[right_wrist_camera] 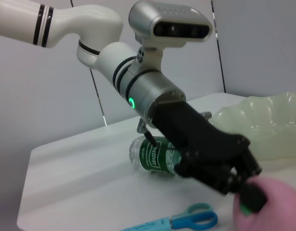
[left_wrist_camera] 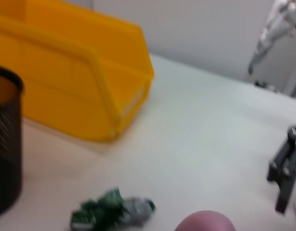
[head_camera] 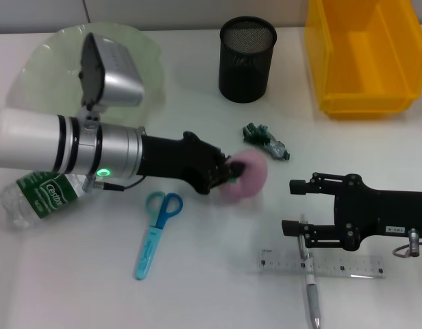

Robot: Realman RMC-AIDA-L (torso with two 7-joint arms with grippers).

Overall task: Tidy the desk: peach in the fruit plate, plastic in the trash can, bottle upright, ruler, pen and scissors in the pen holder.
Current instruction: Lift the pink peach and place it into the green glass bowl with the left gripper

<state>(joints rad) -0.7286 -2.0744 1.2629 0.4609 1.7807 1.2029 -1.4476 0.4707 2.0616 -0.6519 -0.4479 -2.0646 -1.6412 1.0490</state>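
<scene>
The left hand [head_camera: 228, 173] pinches the peach [head_camera: 245, 176] at bench centre, plate [head_camera: 43, 51] at ten o'clock; a shallow side grip could let it roll toward the spread right hand [head_camera: 298, 207].

L gripper [head_camera: 228, 173] reaches to mid-desk, fingers clamped on sth. R gripper [head_camera: 294, 205] low, fingers apart.

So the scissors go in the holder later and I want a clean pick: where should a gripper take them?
Probably from above, across the closed light-blue blade sheath of the scissors, just below the handle loops. They lie flat on the desk, so only the narrow straight part fits between fingers.
</scene>
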